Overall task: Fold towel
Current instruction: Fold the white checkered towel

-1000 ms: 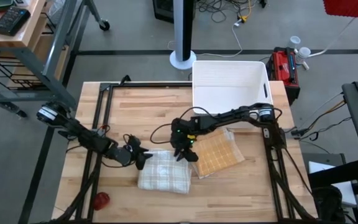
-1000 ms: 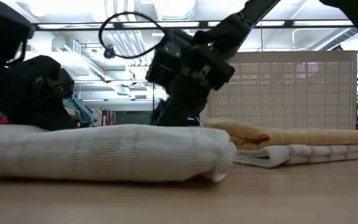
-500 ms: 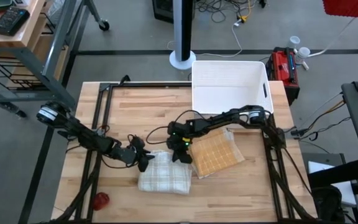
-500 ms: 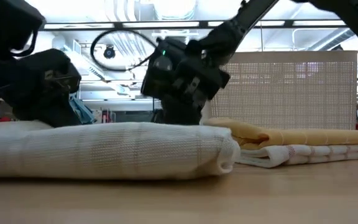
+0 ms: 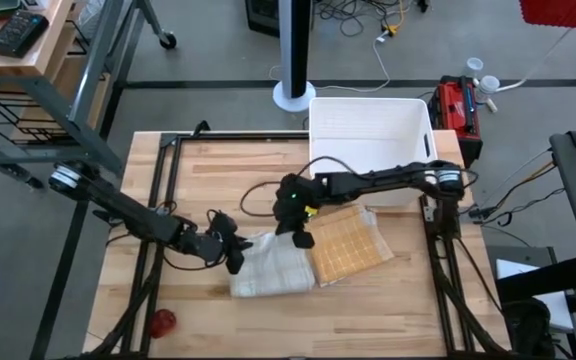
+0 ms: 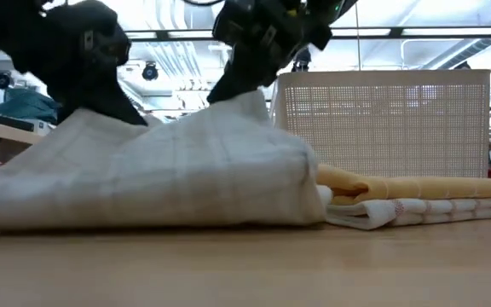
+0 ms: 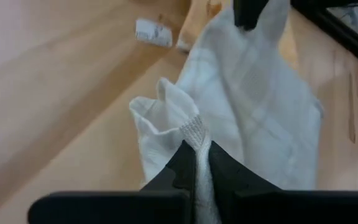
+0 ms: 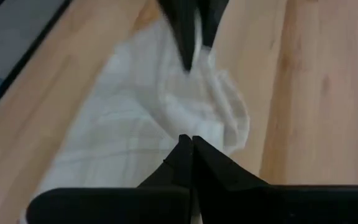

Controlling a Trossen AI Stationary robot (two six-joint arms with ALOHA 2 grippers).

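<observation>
Place: a robotics lab or workshop.
Floor: bare grey concrete point(image 5: 208, 60), with loose cables point(image 5: 368, 22) trailing across it.
Bench: a wooden table point(image 5: 218, 170) on a black metal frame.
Equipment: a red tool case point(image 5: 455, 105), a white column base point(image 5: 294, 95).
Ceiling: exposed ducts and strip lights point(image 6: 186, 60).

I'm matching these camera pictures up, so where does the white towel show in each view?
High view: white towel centre, beside yellow towel.
Low view: white towel fills left, yellow towel right.
Left wrist: centre.
Right wrist: centre.
Shared landmark: yellow towel.
</observation>
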